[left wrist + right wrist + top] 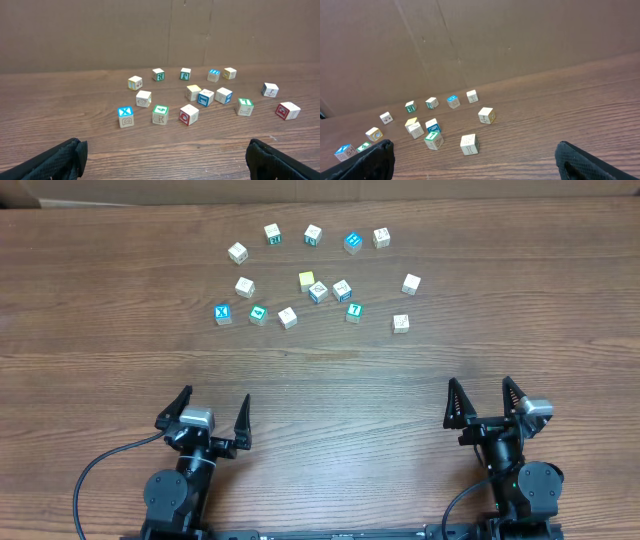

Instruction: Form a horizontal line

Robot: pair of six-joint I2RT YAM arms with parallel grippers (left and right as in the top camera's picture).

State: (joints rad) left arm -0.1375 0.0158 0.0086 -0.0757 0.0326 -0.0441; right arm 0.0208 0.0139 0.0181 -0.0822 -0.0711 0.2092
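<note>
Grippers nearest: left gripper and right gripper both spread wide, holding nothing, cropped to dark corners in the wrist views. Farther off, letter cubes lie scattered on the table, the teal cube marked 7 among the nearer ones; most markings too small to read.

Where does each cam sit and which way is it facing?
Overhead: above the table, looking down at scattered cubes; left hand and right hand, both open, at the bottom edge.
Left wrist: low on the left hand, facing forward across the cubes to a brown backdrop; its fingers in the bottom corners.
Right wrist: likewise on the right hand; cubes lower left.
Shared: blue X cube, all three.
</note>
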